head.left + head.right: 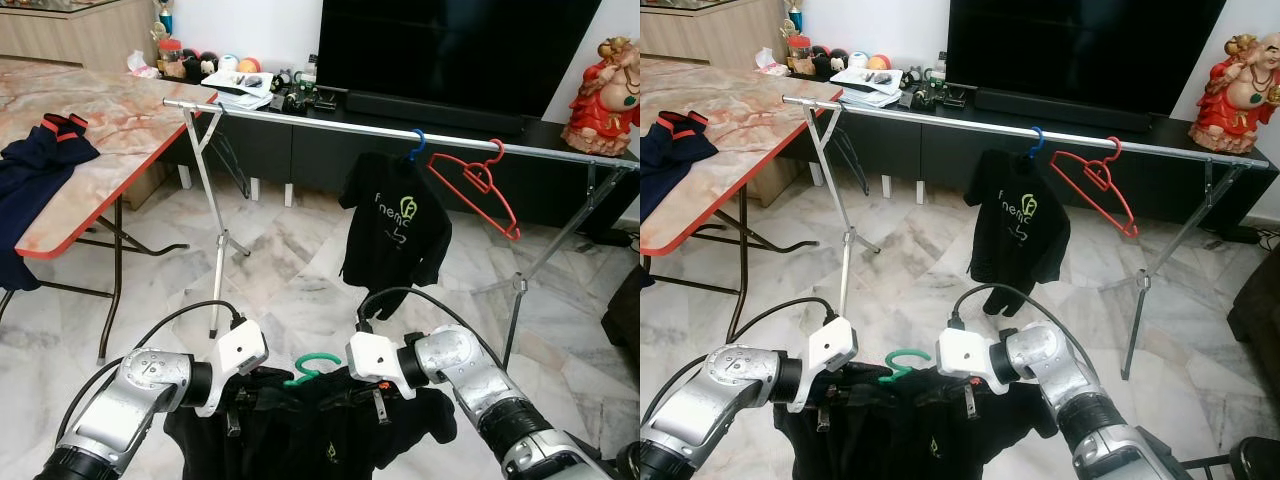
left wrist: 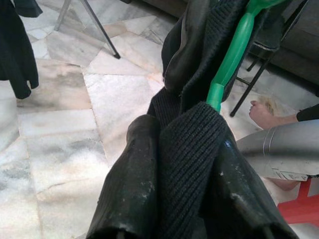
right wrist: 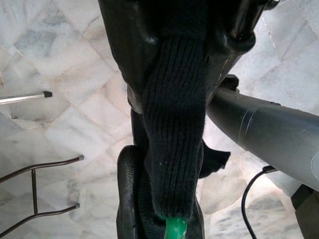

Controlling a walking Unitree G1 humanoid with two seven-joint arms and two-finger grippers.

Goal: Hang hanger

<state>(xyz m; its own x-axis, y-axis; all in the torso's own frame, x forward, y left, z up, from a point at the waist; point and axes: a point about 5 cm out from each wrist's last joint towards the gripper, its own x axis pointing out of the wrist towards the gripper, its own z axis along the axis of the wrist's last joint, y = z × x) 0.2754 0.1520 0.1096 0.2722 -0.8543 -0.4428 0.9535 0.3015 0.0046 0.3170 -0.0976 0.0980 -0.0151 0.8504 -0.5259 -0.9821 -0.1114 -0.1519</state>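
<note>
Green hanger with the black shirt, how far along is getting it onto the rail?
Done: one black shirt already hangs on the rail, beside an empty red hanger. In hand: the left gripper and right gripper each pinch the shirt's collar on the green hanger, low before the rack. Left: raising it and hooking it over the rail.

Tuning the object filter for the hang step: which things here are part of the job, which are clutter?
Job:
- green hanger carrying a black shirt
- left gripper and right gripper, each shut on the shirt's collar
- clothes rail

Clutter:
- hung black T-shirt on a blue hanger
- red hanger
- marble table with dark garment
- TV
- figurine
</note>
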